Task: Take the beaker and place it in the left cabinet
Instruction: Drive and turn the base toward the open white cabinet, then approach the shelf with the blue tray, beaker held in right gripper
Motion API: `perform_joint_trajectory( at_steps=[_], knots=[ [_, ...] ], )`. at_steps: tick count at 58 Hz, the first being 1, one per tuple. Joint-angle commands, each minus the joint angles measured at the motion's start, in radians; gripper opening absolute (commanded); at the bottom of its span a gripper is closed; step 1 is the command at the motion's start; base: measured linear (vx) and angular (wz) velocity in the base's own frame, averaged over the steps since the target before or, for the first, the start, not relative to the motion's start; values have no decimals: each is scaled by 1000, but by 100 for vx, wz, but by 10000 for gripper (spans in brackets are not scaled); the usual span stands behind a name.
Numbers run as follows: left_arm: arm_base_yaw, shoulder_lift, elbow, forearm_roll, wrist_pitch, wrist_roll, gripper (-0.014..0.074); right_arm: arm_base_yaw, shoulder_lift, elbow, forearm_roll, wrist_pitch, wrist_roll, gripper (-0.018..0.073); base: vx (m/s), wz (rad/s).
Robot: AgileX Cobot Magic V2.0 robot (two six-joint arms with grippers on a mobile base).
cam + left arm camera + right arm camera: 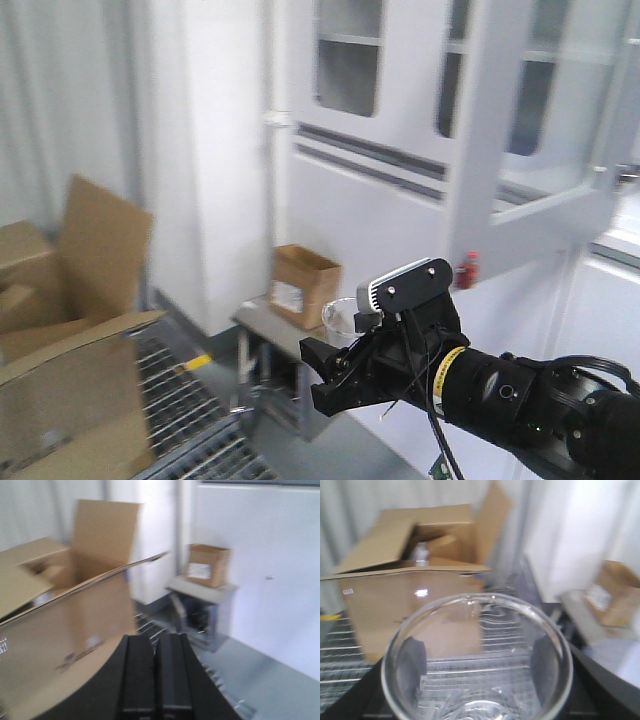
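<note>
Beaker, clear glass: clamped between the two dark pads of the right gripper, mouth toward the wrist camera, held in the air before wire grating. Left gripper: fingers pressed together, apparently on nothing, though the view was blurred. Open cardboard box stood beyond.

White walls, glazed white doors, open cardboard box, smaller box on grey stand, grated floor.
</note>
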Motion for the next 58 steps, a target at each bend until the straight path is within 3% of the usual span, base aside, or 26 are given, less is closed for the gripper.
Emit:
perform_joint_trajectory(
  at_steps=[1,58],
  knots=[
    [-1,-18,-9,-5,-77,-3,4,-3,-38,-29,12,-71,-1,8,20,-77],
    [-1,-18,-9,-5,-77,-3,4,-3,-38,-29,12,-71,-1,8,17,-65]
  ],
)
